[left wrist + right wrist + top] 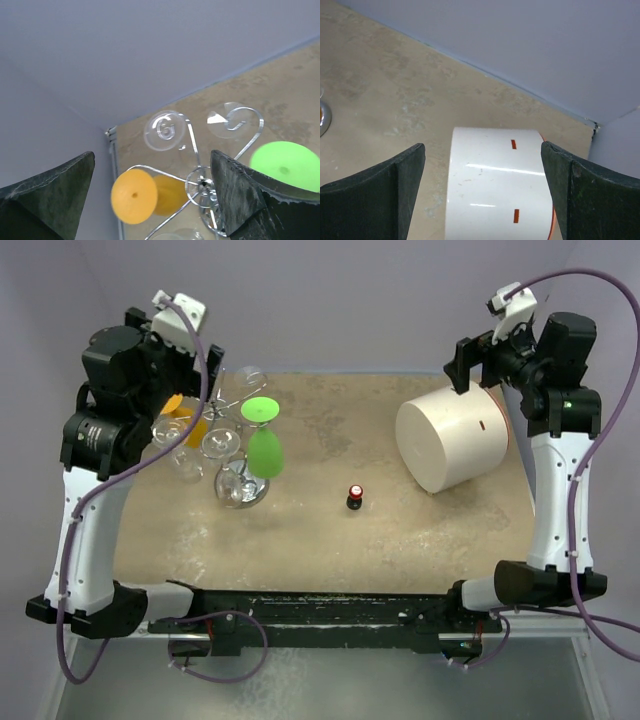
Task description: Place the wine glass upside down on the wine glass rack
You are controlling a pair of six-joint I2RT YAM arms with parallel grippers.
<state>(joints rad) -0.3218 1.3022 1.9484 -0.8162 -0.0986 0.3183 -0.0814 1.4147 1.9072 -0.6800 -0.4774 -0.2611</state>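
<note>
The silver wine glass rack (pixel 238 488) stands at the left of the table. Its curled wire arms (pixel 202 184) show in the left wrist view. An orange wine glass (pixel 185 422) hangs upside down on one arm, its round foot (pixel 134 196) uppermost. A green glass (pixel 265 445) and clear glasses (pixel 218 443) hang there too; their feet show in the left wrist view, green (pixel 287 165) and clear (pixel 165 131). My left gripper (pixel 195 370) (pixel 152 156) is open and empty, above the rack. My right gripper (pixel 470 365) (pixel 482 145) is open and empty, above the white cylinder.
A big white cylinder (pixel 450 440) (pixel 497 195) lies on its side at the right. A small red and black object (pixel 354 497) stands mid-table. The rack's shiny base edge (pixel 324 117) shows at the left of the right wrist view. Purple walls close the back.
</note>
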